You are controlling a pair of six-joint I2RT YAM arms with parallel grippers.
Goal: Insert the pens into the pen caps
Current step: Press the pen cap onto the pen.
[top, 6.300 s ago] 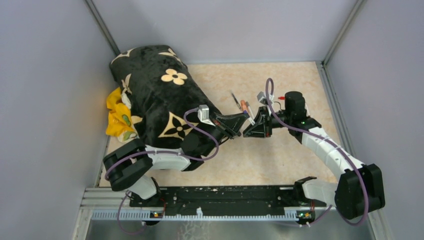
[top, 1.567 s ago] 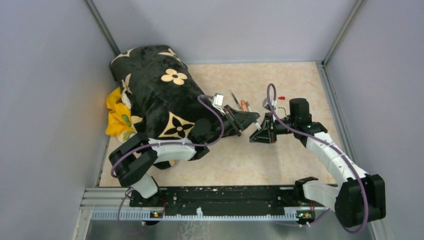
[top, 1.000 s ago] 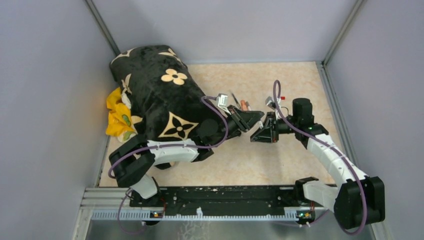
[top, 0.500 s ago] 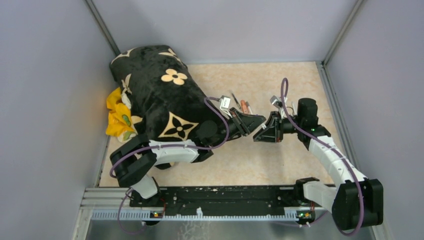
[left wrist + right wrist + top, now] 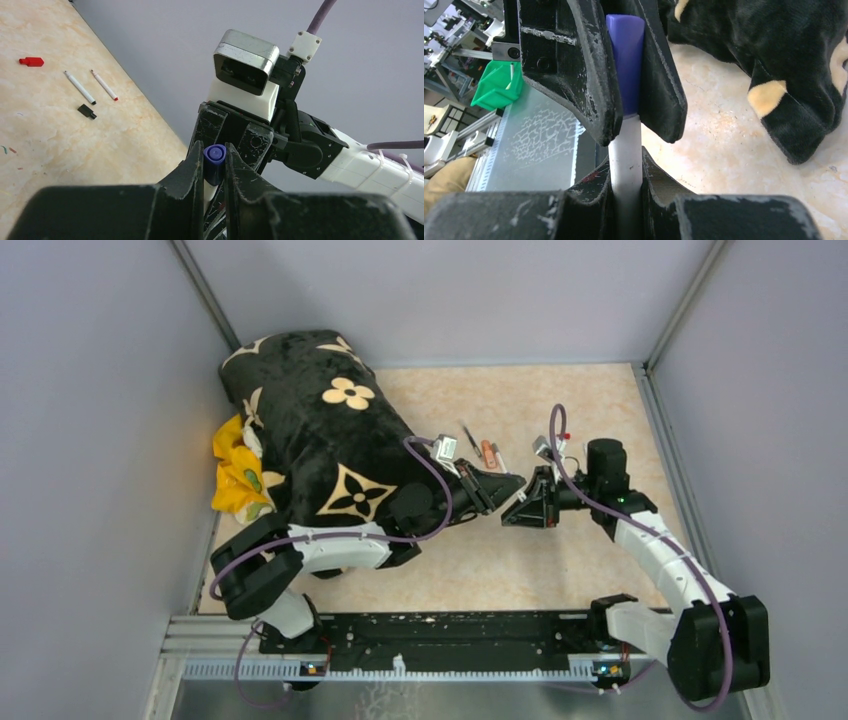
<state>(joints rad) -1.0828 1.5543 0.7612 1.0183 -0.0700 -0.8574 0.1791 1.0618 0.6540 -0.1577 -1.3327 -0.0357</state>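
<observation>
The table looks like smooth, marbled beige laminate. The black cloth is plush and velvety. The purple cap and white pen are matt plastic; the left pincer is scuffed black plastic.

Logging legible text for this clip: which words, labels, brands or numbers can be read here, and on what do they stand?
No readable text in any view.
Black cloth: cream flower and star motifs only, no legible letters.
Purple cap and white pen: no print visible.
Loose pens: too small to read.
</observation>
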